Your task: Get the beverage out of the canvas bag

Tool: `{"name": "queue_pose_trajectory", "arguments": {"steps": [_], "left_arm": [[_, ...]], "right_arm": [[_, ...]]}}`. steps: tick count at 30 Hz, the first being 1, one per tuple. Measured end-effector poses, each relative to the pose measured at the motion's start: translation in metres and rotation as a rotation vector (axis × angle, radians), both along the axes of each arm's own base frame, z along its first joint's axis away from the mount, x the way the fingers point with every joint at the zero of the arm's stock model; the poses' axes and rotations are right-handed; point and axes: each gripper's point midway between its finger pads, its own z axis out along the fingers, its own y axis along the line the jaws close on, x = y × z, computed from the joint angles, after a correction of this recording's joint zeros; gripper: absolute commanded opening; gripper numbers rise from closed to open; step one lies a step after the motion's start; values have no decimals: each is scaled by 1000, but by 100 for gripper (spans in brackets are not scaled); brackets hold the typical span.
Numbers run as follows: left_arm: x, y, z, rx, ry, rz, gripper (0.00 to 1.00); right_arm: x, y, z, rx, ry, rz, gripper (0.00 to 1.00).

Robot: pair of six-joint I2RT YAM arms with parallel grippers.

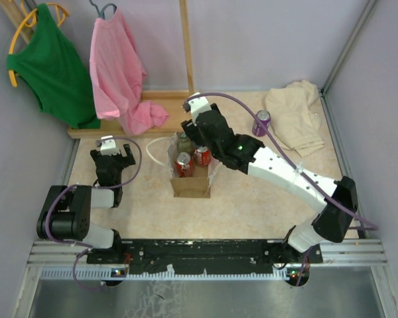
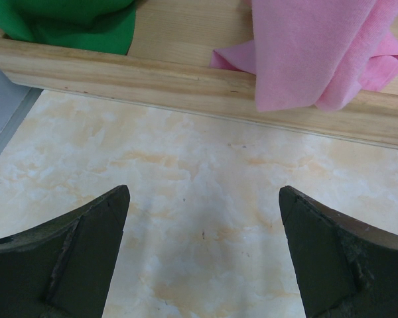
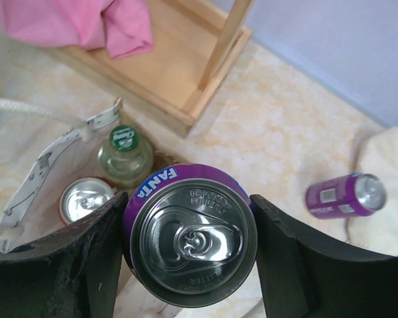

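Observation:
The tan-brown canvas bag (image 1: 190, 185) stands open at the table's middle, its white loop handle (image 3: 26, 109) lying to its left. In it I see two red cans (image 1: 184, 163) and a green-capped bottle (image 3: 124, 156). My right gripper (image 3: 189, 238) is shut on a purple Fanta can (image 3: 194, 235), holding it upright above the bag's right side; in the top view the wrist (image 1: 209, 132) hides that can. My left gripper (image 2: 202, 232) (image 1: 113, 156) is open and empty over bare table, left of the bag.
A second purple can (image 1: 261, 122) is on the table at the back right, next to a cream cloth (image 1: 295, 116). A wooden rack base (image 1: 119, 126) with a pink shirt (image 1: 119, 73) and a green shirt (image 1: 53, 66) runs along the back left.

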Motion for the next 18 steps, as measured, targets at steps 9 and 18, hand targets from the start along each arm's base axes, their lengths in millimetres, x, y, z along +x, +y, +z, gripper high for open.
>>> {"name": "queue_pose_trajectory", "arguments": {"steps": [9, 18], "left_arm": [[0, 0, 0, 0, 0, 0, 100], [0, 0, 0, 0, 0, 0, 100]], "right_arm": [[17, -23, 69, 39, -235, -95, 0], [71, -111, 97, 69, -319, -346, 0]]}}
